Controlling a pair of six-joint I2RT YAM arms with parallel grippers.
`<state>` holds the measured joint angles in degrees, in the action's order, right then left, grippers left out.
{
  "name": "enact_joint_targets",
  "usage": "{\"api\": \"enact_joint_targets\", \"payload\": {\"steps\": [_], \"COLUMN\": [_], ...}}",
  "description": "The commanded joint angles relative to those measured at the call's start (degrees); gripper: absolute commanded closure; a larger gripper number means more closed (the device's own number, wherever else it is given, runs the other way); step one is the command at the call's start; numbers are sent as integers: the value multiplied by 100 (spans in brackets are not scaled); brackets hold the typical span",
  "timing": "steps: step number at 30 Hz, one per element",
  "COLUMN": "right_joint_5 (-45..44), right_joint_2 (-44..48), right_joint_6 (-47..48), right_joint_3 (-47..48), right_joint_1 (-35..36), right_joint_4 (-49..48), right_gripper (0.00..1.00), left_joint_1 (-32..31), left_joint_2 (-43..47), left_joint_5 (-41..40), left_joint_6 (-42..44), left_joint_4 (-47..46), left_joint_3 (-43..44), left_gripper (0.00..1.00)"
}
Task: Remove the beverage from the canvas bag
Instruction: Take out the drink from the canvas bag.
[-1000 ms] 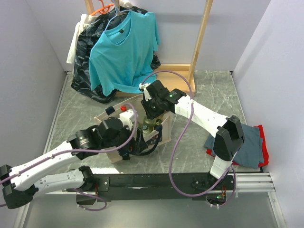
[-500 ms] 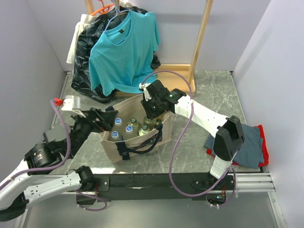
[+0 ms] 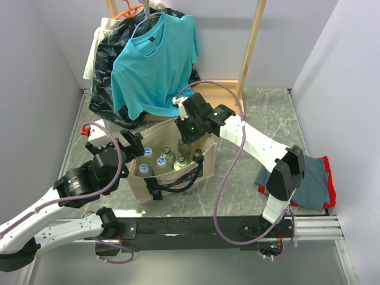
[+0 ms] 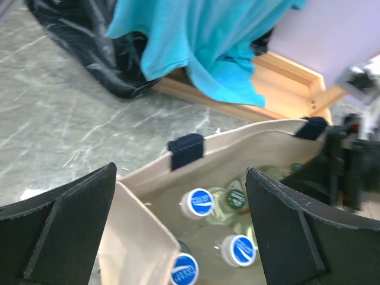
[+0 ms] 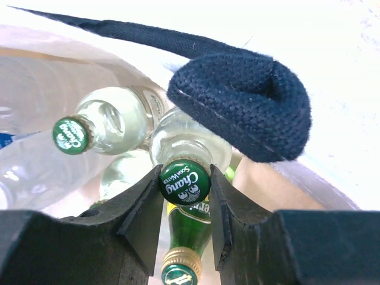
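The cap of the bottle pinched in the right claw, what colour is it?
A green round bottle cap with white lettering, clearest in the right wrist view.

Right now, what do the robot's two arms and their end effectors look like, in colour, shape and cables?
The left arm and the right arm have white shell links and round black joints. A purple cable loops along each. Small green lights glow near the right wrist. The left end effector and right end effector have flat matte black fingers.

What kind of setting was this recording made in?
Probably a staged robot test cell, not a home: plain partition walls, a black mounting rail, a wooden rack holding a teal T-shirt.
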<state>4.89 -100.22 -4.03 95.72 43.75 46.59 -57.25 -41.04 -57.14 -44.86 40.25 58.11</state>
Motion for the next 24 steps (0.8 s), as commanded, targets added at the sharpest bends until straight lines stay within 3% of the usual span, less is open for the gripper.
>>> {"api": "enact_joint_targets", "payload": {"steps": [1,6,13,17,24], "right_joint_5": [30,56,135,162,30], "right_joint_2": [398,486,846,926,996], "right_joint_6": [69,148,78,60,87], "right_joint_3": [491,526,447,596,851], "right_joint_1": [46,38,55,73,160], "right_joint_4": [-378,-326,-352,-282,-185], "right_gripper": [100,100,100,100,100], "left_joint_1": [424,1661,3245,4343,4714], "left_joint_2": [113,-53,-667,-1012,-1081], "left_joint_5": [141,1781,3329,4480,5090], "left_joint_6": [89,890,1900,1973,2016], "left_joint_4": [-121,-887,-1511,-1923,-2496], "left_joint_3": [-89,-168,51,-114,-423], "left_gripper": [4,4,4,3,4]}}
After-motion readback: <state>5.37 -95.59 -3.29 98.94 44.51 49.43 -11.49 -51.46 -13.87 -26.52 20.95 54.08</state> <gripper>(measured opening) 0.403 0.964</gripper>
